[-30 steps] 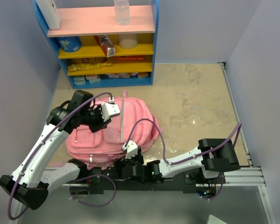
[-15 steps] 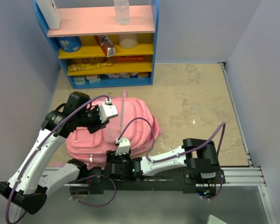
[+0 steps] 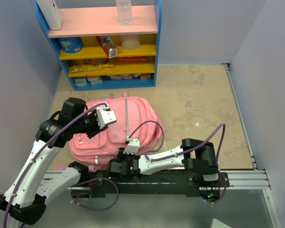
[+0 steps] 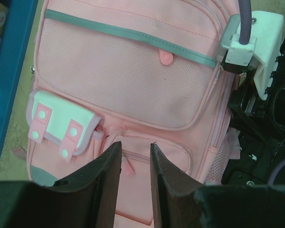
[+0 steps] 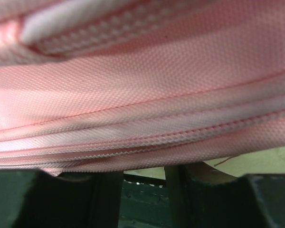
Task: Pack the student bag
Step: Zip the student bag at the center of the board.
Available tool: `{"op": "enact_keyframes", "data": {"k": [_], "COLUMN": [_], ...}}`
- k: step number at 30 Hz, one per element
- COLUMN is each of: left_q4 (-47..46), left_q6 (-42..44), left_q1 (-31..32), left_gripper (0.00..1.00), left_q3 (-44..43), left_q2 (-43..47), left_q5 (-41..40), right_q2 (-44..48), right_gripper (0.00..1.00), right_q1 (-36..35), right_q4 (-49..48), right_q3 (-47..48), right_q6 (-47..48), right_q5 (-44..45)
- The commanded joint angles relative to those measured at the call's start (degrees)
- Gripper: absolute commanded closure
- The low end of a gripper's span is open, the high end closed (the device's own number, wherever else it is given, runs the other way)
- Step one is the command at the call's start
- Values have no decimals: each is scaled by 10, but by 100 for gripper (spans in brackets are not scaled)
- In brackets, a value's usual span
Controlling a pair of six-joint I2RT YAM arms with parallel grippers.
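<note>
Bag lies flat at table's near-left edge; left gripper straddles zip pull, right gripper half-closed at bag's near seam, grips unconfirmed: risk that either slips off thin fabric or drags bag over the edge.

Robot lab cell: walled tabletop, blue shelf unit of supplies.

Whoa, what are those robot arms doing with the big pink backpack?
Two robot arms are working on the student bag, which lies on the table in front of a blue shelf. The left tool sits over a front pocket, with a small pink pull tab between its fingers. The right tool is right up against the bag's near edge. I can't tell if either one is gripping.
</note>
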State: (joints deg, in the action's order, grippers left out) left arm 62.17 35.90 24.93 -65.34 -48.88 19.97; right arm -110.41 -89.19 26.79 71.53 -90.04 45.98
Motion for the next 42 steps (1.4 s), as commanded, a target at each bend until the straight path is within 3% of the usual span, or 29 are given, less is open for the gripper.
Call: {"op": "enact_keyframes", "data": {"k": [1, 8, 18, 26, 33, 42], "left_q4": [-12, -21, -18, -77, -138, -168], "left_q6": [15, 10, -5, -36, -73, -73], "left_q1": [1, 2, 1, 1, 1, 1], "left_gripper": [65, 65, 61, 57, 58, 58], "left_q3": [7, 14, 27, 75, 118, 134], "left_q2": [4, -8, -26, -49, -93, -106], "left_q5": [-10, 1, 22, 17, -13, -16], "right_q2": [2, 7, -17, -9, 14, 23], "right_gripper": [65, 72, 60, 59, 48, 53], "right_q1": [12, 5, 1, -25, -34, -35], "right_q4": [80, 64, 32, -39, -121, -181], "right_q3": [11, -18, -18, -64, -117, -147], "right_q6": [-23, 28, 99, 176, 248, 295], "right_q5": [47, 59, 63, 94, 102, 87]}}
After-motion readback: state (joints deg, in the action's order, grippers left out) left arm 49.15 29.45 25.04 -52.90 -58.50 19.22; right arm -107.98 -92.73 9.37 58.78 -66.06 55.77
